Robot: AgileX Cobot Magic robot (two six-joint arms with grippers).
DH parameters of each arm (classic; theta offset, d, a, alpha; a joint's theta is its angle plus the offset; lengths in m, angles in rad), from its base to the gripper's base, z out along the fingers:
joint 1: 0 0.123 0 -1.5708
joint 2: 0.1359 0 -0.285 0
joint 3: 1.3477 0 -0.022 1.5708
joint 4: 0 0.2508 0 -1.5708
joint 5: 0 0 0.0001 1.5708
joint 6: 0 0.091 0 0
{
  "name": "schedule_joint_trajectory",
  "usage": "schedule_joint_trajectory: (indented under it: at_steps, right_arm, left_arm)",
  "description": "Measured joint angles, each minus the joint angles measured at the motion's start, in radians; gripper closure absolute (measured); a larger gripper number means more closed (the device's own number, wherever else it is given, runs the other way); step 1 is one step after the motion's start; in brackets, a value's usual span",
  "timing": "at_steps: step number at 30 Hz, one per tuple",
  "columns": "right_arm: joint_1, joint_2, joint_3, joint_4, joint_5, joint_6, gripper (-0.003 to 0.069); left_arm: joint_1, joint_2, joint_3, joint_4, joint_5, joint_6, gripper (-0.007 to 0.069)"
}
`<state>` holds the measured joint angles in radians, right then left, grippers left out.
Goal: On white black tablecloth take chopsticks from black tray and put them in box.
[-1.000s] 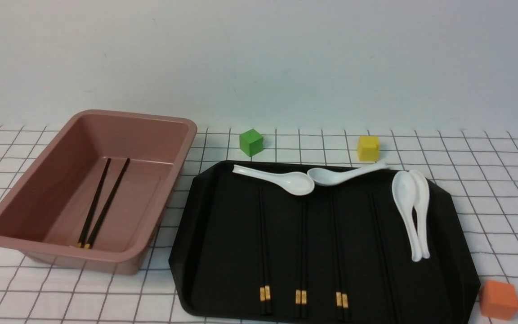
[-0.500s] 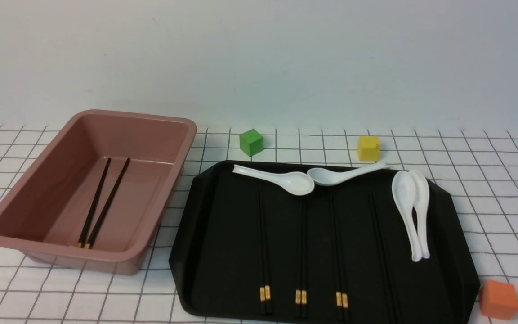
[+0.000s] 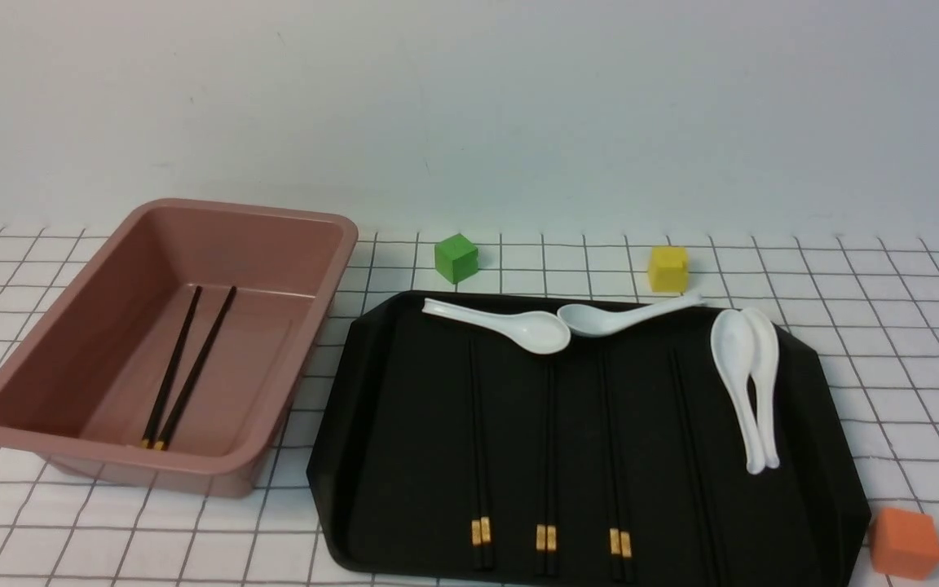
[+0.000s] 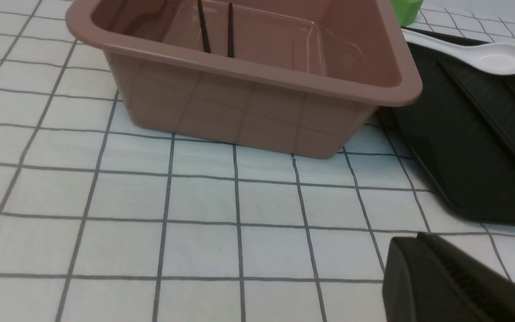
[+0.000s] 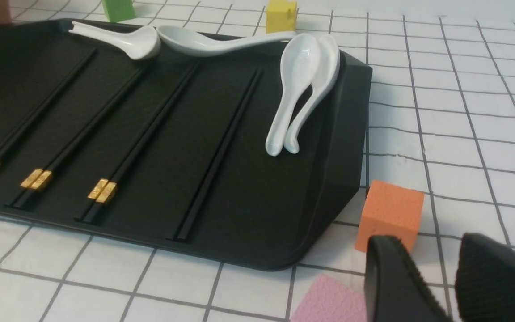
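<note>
One pair of black chopsticks (image 3: pixel 184 367) lies inside the pinkish-brown box (image 3: pixel 331 277) at the left of the checked tablecloth (image 3: pixel 885 326). Several more pairs (image 3: pixel 547 456) lie side by side on the black tray (image 3: pixel 404 424), most with gold bands toward me. Neither gripper shows in the front view. In the left wrist view, my left gripper (image 4: pixel 407 241) hovers over bare cloth near the box (image 4: pixel 257 71) and the tray's corner (image 4: pixel 463 147), jaws together, holding nothing. My right gripper (image 5: pixel 427 239) stands open and empty beside the tray's near right corner (image 5: pixel 329 188).
Several white spoons (image 3: pixel 742 375) lie across the tray's far and right parts. A green cube (image 3: pixel 456 258) and a yellow cube (image 3: pixel 668 267) sit behind the tray. An orange cube (image 5: pixel 389 214) sits just beyond my right gripper, with a pink pad (image 5: pixel 329 299) beside it.
A small dark tip at the front view's lower left edge has slipped out of the picture. The chopsticks, tray, box and cubes have not moved.
</note>
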<state>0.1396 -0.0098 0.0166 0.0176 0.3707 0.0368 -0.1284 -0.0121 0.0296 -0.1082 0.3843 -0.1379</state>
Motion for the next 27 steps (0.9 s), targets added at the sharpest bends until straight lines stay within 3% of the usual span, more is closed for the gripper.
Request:
schedule_joint_trajectory:
  at_steps: [9, 27]
  right_arm:
    - [0.0, 0.0, 0.0, 0.0, 0.0, 0.001, 0.0419]
    - [0.0, 0.0, 0.0, 0.0, 0.0, -0.003, 0.0419]
  left_arm:
    - [0.093, 0.0, 0.0, 0.0, 0.001, -0.041, 0.0613]
    - [0.101, 0.0, 0.0, 0.0, 0.001, -0.044, 0.0595]
